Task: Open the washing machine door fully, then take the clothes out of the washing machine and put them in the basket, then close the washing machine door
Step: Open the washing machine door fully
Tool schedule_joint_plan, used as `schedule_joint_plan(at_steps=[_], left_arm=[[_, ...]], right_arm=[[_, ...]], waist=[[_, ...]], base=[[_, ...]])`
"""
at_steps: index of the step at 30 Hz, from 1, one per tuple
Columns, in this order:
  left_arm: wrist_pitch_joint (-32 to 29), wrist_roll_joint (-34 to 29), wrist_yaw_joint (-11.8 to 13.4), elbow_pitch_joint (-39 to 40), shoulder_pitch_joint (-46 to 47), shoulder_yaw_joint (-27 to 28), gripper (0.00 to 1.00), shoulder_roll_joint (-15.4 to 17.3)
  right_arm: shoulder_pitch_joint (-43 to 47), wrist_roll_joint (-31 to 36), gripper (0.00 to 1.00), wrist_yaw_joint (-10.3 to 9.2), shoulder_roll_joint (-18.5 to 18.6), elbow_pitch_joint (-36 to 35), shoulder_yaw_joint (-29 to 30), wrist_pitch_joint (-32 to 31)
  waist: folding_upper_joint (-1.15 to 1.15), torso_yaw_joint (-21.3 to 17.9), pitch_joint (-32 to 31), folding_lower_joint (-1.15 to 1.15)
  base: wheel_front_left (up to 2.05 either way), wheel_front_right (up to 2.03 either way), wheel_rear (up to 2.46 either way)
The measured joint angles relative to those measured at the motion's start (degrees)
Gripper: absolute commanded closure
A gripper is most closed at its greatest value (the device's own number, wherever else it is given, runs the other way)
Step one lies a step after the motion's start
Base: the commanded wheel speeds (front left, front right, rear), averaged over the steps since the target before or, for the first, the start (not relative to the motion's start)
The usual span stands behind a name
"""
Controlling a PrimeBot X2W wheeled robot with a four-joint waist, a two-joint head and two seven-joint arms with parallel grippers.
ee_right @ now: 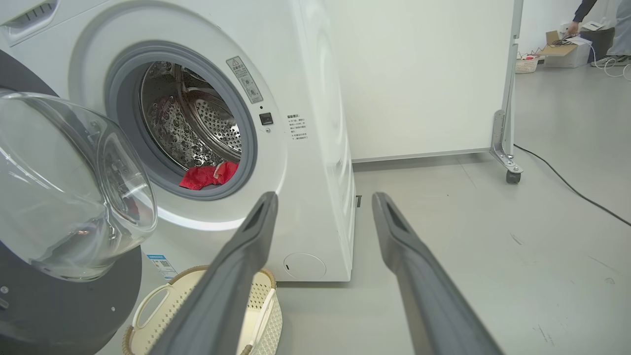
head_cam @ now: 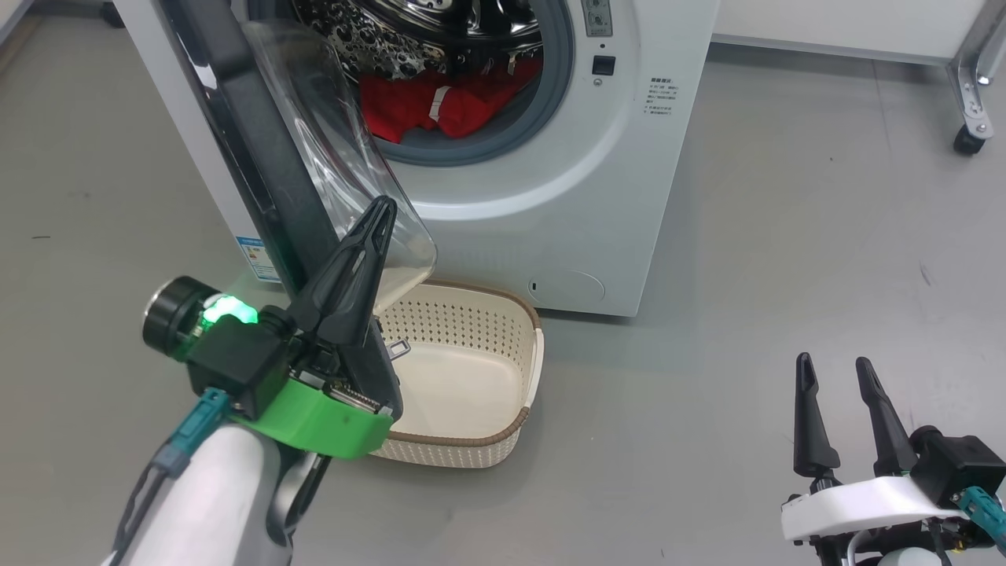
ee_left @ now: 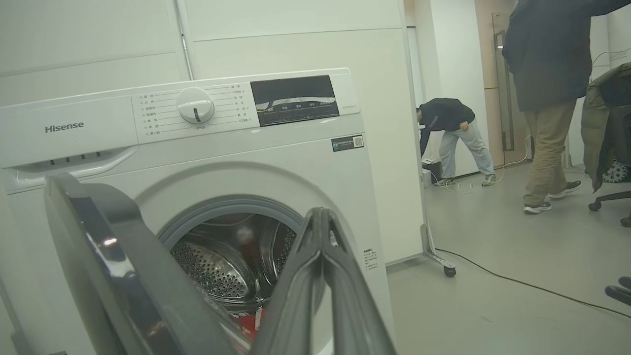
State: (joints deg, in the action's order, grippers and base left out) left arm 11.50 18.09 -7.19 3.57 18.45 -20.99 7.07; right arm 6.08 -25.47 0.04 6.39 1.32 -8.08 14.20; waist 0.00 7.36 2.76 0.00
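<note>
The white washing machine stands ahead with its door swung out to the left, black rim edge-on and clear glass bowl bulging right. The red clothes with a white stripe lie in the steel drum. Below the door, the cream basket sits on the floor. My left gripper is shut with nothing in it, its fingers lying along the door's inner side at the bowl's lower edge. My right gripper hangs open at the lower right, apart from everything. In the right wrist view, the clothes and basket show past its spread fingers.
A wheeled frame leg stands right of the machine, and a cable runs across the grey floor. Two people and a chair with a jacket are farther off to the right.
</note>
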Motion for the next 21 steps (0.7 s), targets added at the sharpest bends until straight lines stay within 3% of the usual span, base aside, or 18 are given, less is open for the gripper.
schedule_joint_plan(at_steps=[21], left_arm=[[-5.1, 2.1, 0.0, -10.5, -4.9, -5.9, 1.0, 0.1]], right_arm=[[0.0, 0.9, 0.0, 1.44, -1.0, 0.6, 1.0, 0.0]], waist=[[0.0, -1.5, 0.6, 0.0]], base=[[0.0, 0.0, 0.0]])
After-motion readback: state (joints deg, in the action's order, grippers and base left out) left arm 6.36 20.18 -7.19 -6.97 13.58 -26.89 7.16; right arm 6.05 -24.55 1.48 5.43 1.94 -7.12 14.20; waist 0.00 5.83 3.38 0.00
